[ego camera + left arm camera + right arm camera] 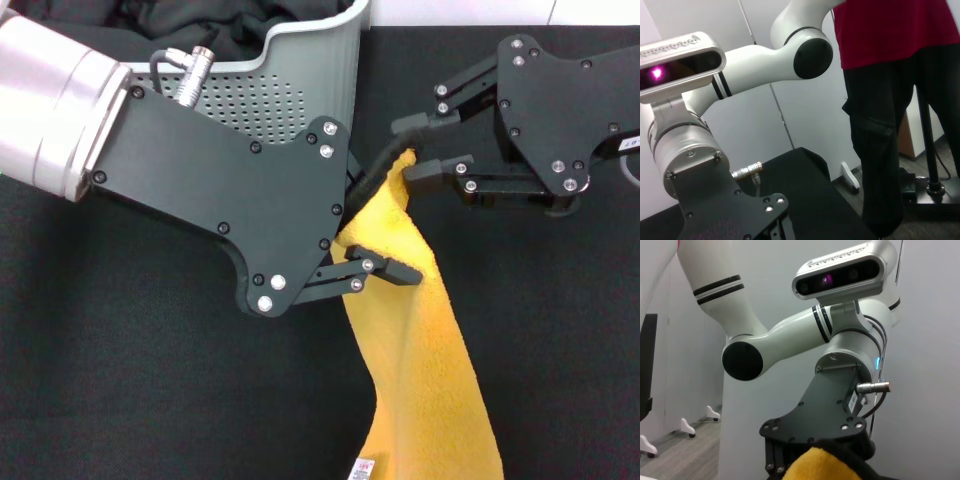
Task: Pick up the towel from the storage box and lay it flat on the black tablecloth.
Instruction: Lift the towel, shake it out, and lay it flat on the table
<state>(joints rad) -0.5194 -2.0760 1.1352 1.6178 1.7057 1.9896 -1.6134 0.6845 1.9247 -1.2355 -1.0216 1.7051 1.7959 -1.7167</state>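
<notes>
My left gripper (385, 225) pinches the towel lower down, and my right gripper (412, 151) is closing on the top corner of the towel (420, 340), which hangs lifted over the black tablecloth (150, 360), just in front of the storage box (300, 60).

The black tablecloth (130, 380) covers the whole visible surface, slightly textured and lying flat from the near edge to the far side. Directly on it at the far left stands the storage box (320, 70), a light grey plastic basket with perforated sides and a rounded rim, with dark clothing (200, 25) inside.
</notes>
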